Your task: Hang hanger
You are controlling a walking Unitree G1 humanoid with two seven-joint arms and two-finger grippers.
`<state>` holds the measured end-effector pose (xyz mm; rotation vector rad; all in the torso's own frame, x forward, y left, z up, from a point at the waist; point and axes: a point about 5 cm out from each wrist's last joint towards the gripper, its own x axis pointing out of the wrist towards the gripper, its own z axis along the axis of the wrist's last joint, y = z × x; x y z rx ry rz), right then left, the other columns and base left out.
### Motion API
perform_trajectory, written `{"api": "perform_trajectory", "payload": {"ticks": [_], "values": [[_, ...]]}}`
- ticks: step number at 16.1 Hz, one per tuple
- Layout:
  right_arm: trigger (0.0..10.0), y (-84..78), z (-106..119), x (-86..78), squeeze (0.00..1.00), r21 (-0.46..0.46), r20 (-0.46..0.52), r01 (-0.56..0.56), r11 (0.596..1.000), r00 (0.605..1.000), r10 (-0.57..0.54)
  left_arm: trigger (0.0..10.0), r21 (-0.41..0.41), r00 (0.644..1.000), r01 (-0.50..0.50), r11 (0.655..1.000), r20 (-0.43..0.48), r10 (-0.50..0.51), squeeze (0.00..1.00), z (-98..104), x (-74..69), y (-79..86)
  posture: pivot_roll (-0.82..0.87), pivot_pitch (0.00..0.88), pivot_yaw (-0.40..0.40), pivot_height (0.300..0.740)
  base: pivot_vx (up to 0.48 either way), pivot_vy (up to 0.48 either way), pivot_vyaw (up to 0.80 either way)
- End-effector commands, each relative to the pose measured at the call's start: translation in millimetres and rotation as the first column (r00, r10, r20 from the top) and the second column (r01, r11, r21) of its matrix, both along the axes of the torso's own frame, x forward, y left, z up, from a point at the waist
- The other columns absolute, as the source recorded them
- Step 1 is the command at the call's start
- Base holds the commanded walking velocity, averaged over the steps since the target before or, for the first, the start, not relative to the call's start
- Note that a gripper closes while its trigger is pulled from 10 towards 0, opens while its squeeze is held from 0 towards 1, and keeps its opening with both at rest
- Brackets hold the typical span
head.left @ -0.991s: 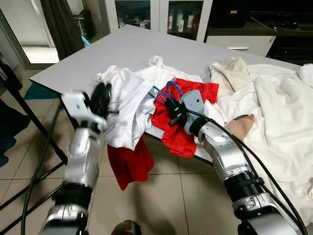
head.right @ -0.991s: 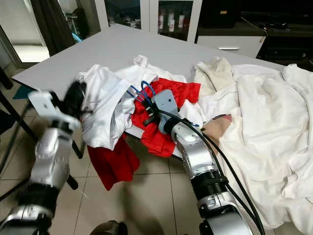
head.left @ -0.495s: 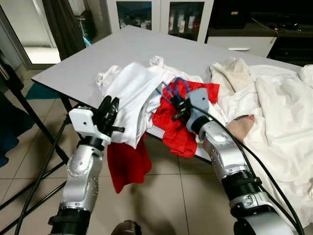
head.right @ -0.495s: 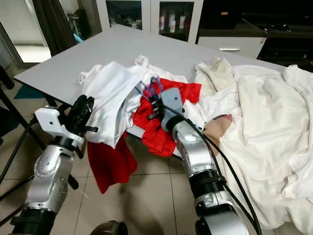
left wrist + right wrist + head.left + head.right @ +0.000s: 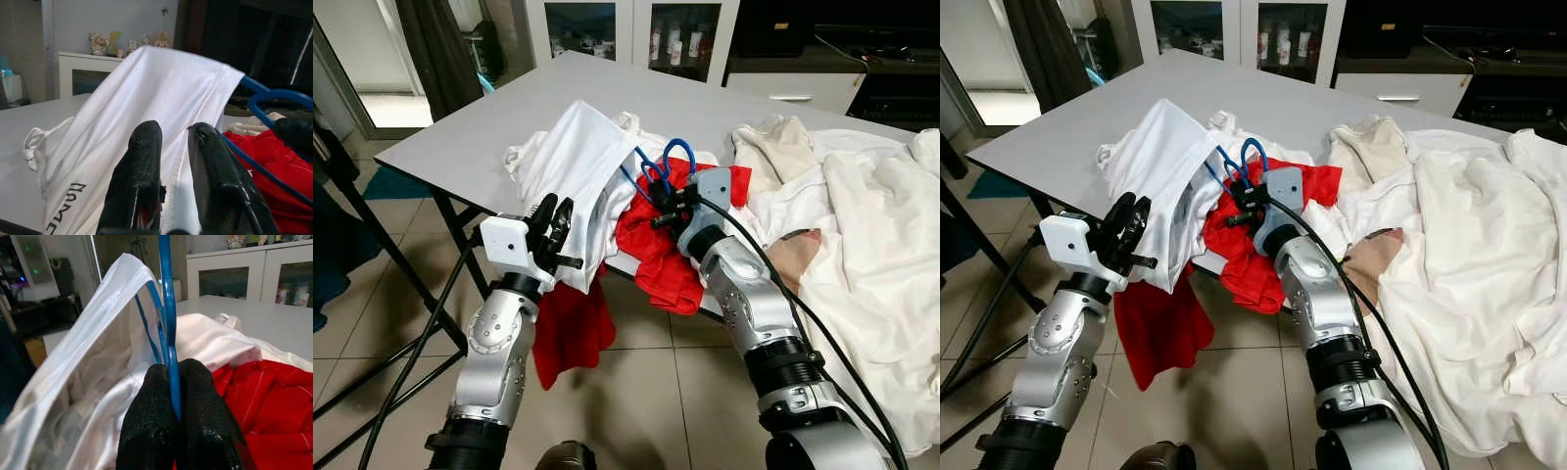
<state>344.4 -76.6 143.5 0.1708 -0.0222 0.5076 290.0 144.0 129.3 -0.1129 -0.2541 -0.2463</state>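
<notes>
Right gripper (image 5: 171, 396) is clamped on the blue hanger (image 5: 166, 308): in the right wrist view its two black fingers (image 5: 149, 421) press together with the hanger's thin blue bar between them. From the head camera, this gripper (image 5: 664, 208) sits over the near edge of the grey table (image 5: 509, 117), above a red garment (image 5: 656, 255) that spills off the edge. The hanger's hook loops (image 5: 677, 157) rise just beyond the gripper, and its arm runs left into a white shirt (image 5: 578, 166), whose hem is lifted up into a peak over the hanger's end.

Left gripper (image 5: 553, 230) is held at the near left side of the white shirt, at the table edge. In the left wrist view its fingers (image 5: 142, 181) stand slightly apart, with the shirt's seamed edge (image 5: 195, 107) just ahead of them; whether the tips touch the cloth is hard to tell, and they do not appear to be gripping it. Some dark lettering (image 5: 63, 205) shows low on the shirt.

Another red cloth (image 5: 570, 328) hangs down below the white shirt towards the tiled floor (image 5: 636, 392). To the right, a heap of cream and white fabric (image 5: 871, 225) covers the table. Glass-fronted cabinets (image 5: 626, 29) stand at the far side of the room.
</notes>
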Motion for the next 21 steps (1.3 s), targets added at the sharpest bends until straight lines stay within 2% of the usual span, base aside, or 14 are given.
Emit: {"api": "perform_trajectory", "payload": {"ticks": [1,4,9,14,16,18,20,21], "values": [[0.0,-3.0,14,3.9,0.0,0.08,0.024,0.019,0.997,0.999,-0.021,10.0,0.01,0.999,-0.045,0.999,-0.014,0.045,0.0,-1,4.7,3.4,0.15,0.0,0.031,0.74,0.0,0.0,0.0],[0.0,-5.6,22,6.4,0.0,0.212,0.01,0.042,0.976,0.999,-0.045,10.0,0.005,0.996,-0.086,0.996,-0.006,0.086,0.0,2,8.5,6.4,0.15,0.0,0.031,0.74,0.0,0.0,0.0],[0.0,-6.1,33,12.4,0.0,0.269,0.018,0.073,0.96,0.997,-0.081,10.0,0.028,0.999,-0.043,0.999,0.029,0.042,0.0,5,9.4,-9.4,0.15,0.0,0.027,0.74,0.0,0.0,0.0],[0.0,-28.4,39,26.0,0.0,0.322,-0.03,0.259,0.911,0.964,-0.263,10.0,0.059,0.998,0.0,0.998,0.061,-0.003,0.0,7,7.7,-20.9,0.15,0.0,0.024,0.74,0.0,0.0,0.0],[0.0,-39.8,41,29.6,0.0,0.364,-0.06,0.331,0.87,0.941,-0.333,10.0,0.061,0.998,0.004,0.998,0.065,-0.008,0.0,7,7.6,-22.9,0.15,0.0,0.022,0.74,0.0,0.0,0.0],[0.0,-56.9,43,33.0,0.0,0.421,-0.103,0.427,0.8,0.899,-0.426,10.0,0.063,0.998,0.009,0.998,0.068,-0.013,0.0,7,7.3,-24.3,0.15,0.0,0.019,0.74,0.0,0.0,0.0],[0.0,-70.5,47,34.8,0.0,0.447,-0.112,0.487,0.75,0.862,-0.494,10.0,0.062,0.997,0.011,0.998,0.069,-0.015,0.0,7,7.4,-24.9,0.15,0.0,0.018,0.74,0.0,0.0,0.0],[0.0,-80.7,52,36.3,0.0,0.467,-0.114,0.525,0.712,0.834,-0.54,10.0,0.061,0.997,0.011,0.998,0.07,-0.015,0.0,7,7.4,-25.2,0.15,0.0,0.018,0.74,0.0,0.0,0.0]]}}
